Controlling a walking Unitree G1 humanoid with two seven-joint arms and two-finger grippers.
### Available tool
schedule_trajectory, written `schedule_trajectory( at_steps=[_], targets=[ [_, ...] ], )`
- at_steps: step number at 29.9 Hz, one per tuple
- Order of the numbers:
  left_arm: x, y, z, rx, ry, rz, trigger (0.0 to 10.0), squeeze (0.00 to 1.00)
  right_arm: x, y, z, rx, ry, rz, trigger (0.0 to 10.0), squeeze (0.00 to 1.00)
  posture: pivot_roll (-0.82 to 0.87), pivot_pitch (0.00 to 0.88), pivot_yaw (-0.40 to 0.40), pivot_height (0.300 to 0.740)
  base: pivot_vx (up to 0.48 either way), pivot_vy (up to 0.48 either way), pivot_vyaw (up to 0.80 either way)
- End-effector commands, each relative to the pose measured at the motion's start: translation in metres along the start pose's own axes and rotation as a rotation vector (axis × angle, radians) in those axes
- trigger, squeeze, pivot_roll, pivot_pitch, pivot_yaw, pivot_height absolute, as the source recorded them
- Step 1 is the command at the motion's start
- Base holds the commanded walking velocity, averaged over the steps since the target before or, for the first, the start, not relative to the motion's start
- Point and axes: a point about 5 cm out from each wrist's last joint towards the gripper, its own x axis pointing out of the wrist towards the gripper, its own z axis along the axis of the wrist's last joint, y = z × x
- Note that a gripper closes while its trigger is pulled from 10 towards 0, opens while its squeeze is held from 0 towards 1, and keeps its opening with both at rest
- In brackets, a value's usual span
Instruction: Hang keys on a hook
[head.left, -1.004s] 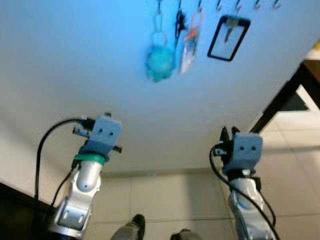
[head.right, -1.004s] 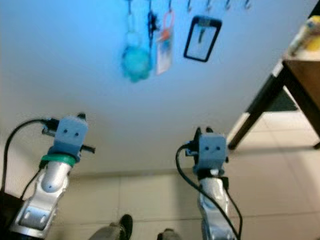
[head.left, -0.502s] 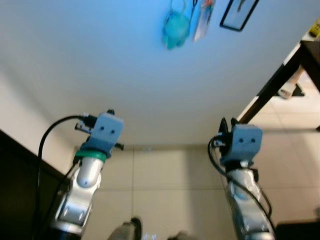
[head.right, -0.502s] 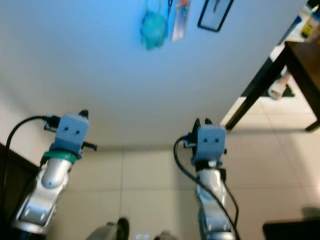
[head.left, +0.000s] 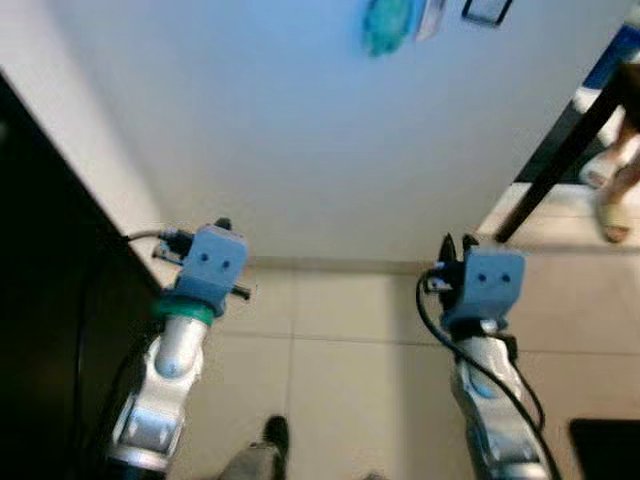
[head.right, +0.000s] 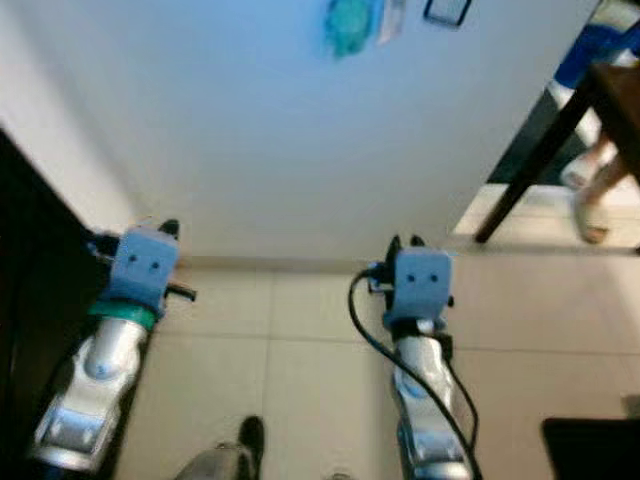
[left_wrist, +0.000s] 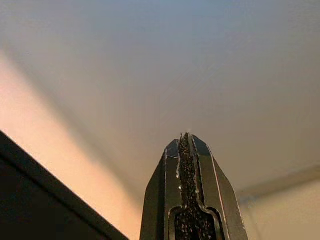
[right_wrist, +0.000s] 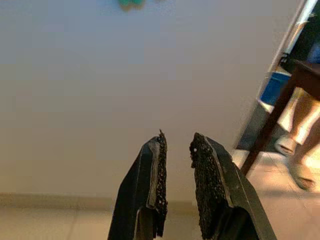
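High on the white wall (head.left: 300, 130) hangs a teal plush keychain (head.left: 385, 22), with a pale tag (head.left: 432, 15) and a black frame (head.left: 487, 10) beside it at the picture's top edge. Both arms are raised side by side, well below those things and pointing at the wall. My left gripper (left_wrist: 186, 136) is shut with nothing in it; its blue wrist housing (head.left: 213, 262) faces me. My right gripper (right_wrist: 177, 140) is open by a narrow gap, empty, with the teal keychain (right_wrist: 131, 3) far above its fingertips.
A dark cabinet (head.left: 40, 300) stands close on the left. At the right a dark table leg (head.left: 565, 150) slants down, with a person's sandalled feet (head.left: 612, 215) behind it. A black object (head.left: 605, 450) lies on the tiled floor (head.left: 340, 380) at the lower right.
The camera has moved back and tilted down: the hanging things slid to the top edge, the dark cabinet and a person's feet came into view. Both arms keep their pose.
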Motion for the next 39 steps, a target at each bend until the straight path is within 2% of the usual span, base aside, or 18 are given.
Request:
schedule_trajectory(
  at_steps=[1, 2, 3, 6, 9, 18, 39],
  targets=[
    [0.0, -0.003, -0.003, -0.034, 0.022, -0.018, 10.0, 0.0, -0.002, -0.003, -0.005, -0.002, 0.028, -0.012, 10.0, 0.0, 0.03, 0.084, 0.079, 0.74, -0.277, 0.0, -0.8],
    [0.001, -0.002, -0.006, -0.097, 0.065, -0.006, 10.0, 0.0, -0.002, -0.002, -0.005, 0.005, 0.03, -0.015, 10.0, 0.0, 0.02, 0.084, 0.079, 0.74, 0.0, 0.0, -0.8],
    [0.001, -0.002, -0.006, -0.097, 0.065, -0.006, 10.0, 0.0, -0.002, -0.002, -0.005, 0.005, 0.03, -0.015, 10.0, 0.0, 0.02, 0.084, 0.079, 0.74, 0.0, 0.0, -0.8],
    [0.003, 0.001, -0.014, -0.268, 0.192, 0.021, 10.0, 0.0, -0.001, -0.002, -0.005, 0.015, 0.031, -0.021, 10.0, 0.0, 0.02, 0.084, 0.08, 0.74, 0.0, 0.0, -0.8],
    [0.005, 0.003, -0.014, -0.308, 0.222, 0.021, 10.0, 0.0, 0.0, -0.002, -0.005, 0.018, 0.032, -0.021, 10.0, 0.0, 0.03, 0.083, 0.08, 0.74, 0.0, 0.0, -0.8],
    [0.008, 0.004, -0.013, -0.323, 0.229, 0.001, 10.0, 0.0, 0.001, 0.002, -0.006, 0.024, 0.035, -0.013, 10.0, 0.0, 0.03, 0.079, 0.082, 0.74, 0.0, 0.0, -0.8],
    [0.01, 0.006, -0.014, -0.268, 0.235, -0.028, 10.0, 0.0, 0.002, 0.006, -0.008, 0.026, 0.037, 0.001, 10.0, 0.0, 0.03, 0.069, 0.085, 0.74, 0.0, 0.0, -0.8]
  ],
)
